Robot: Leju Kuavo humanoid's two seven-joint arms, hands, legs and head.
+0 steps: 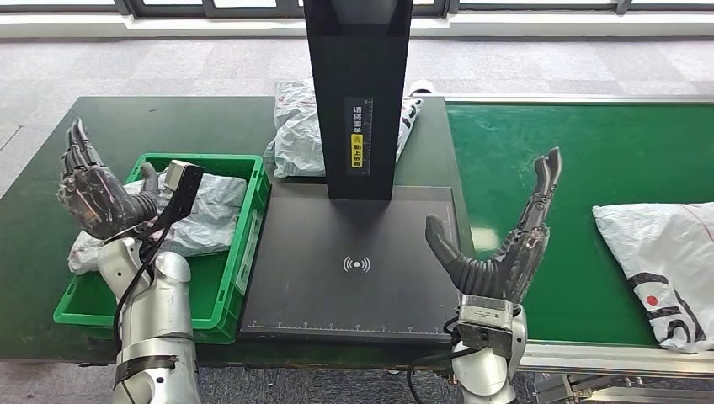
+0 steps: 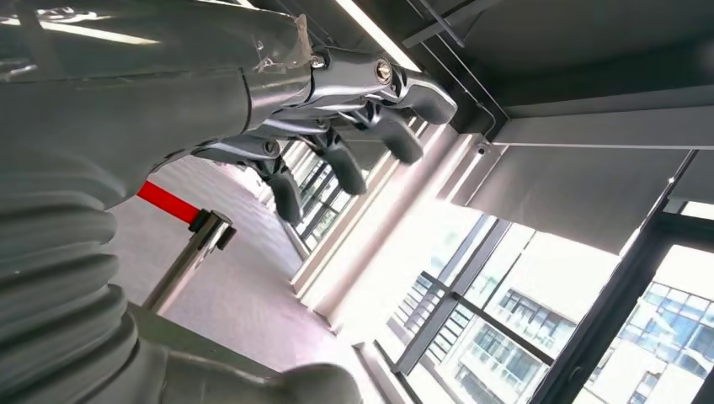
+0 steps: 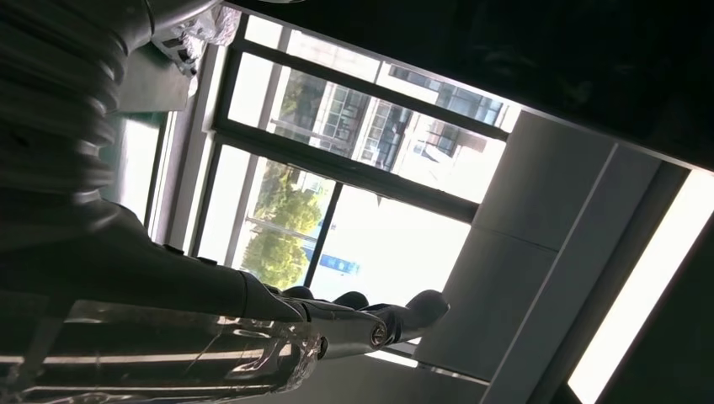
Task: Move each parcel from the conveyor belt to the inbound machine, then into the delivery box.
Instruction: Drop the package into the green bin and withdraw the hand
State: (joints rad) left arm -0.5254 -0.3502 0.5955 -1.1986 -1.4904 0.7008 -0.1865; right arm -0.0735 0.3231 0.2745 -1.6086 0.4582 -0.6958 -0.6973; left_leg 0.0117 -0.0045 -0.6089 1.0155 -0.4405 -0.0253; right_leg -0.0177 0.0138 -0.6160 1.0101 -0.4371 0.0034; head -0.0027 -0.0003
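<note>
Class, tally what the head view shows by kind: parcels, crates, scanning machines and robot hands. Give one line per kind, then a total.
Parcels: 3 (crate, behind machine, belt)
Green crate: 1
Scanning machine: 1
Hands: 2 (left hand, right hand)
Total: 7

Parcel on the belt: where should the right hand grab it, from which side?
Take the parcel by its near-left edge, coming from the left, where the open right hand already hovers. It lies flat on the green belt, its right side cut off by the frame, so that edge is likely easiest.
</note>
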